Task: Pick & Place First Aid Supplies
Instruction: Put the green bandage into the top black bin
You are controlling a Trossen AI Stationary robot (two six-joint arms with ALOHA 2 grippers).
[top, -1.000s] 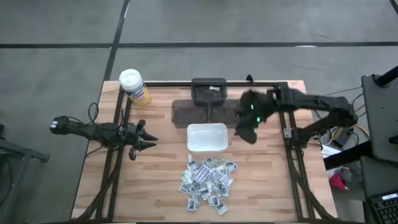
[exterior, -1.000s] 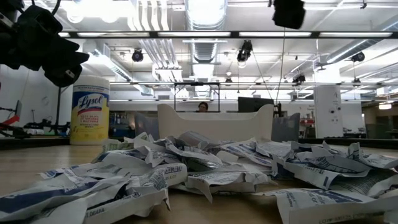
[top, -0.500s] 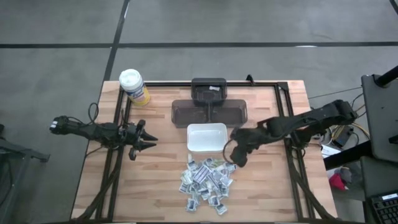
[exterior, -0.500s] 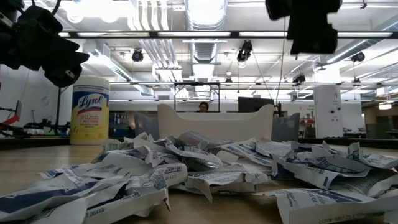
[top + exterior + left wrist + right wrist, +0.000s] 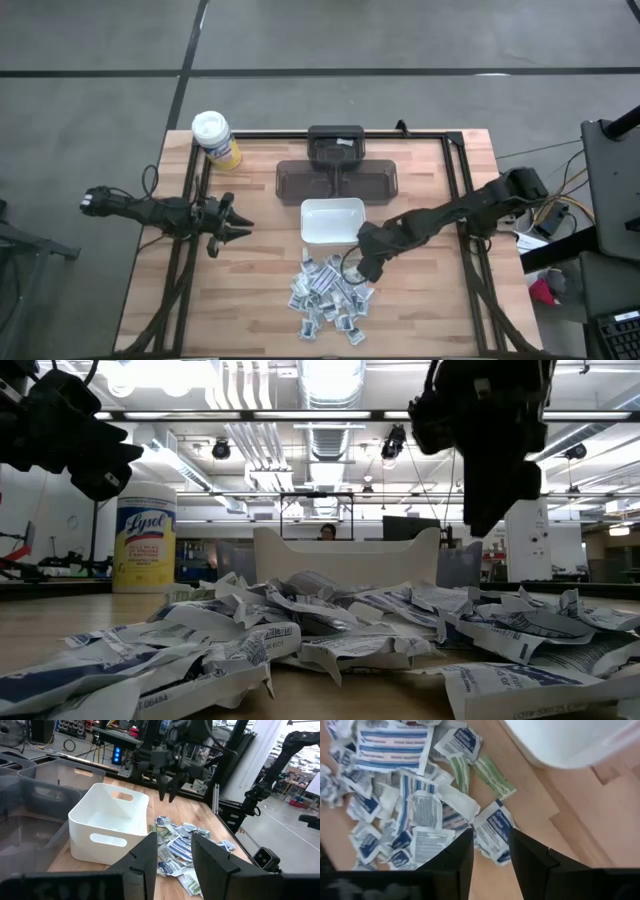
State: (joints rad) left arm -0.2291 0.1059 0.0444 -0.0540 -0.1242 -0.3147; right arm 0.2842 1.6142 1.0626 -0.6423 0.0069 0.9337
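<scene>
A small packet already in the rear dark bin, other packets (image 5: 333, 291) piled lower center, white dish (image 5: 332, 222) looks empty, right end effector (image 5: 366, 270) released above pile, grasping nothing.

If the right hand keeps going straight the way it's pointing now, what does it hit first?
Probably the pile of first aid packets: the right hand points down at the pile's edge nearest the white dish, its open fingers framing a blue-printed packet. Height above it is unclear.

Robotics lab: open ceiling ducts (image 5: 330, 435), workstations.
</scene>
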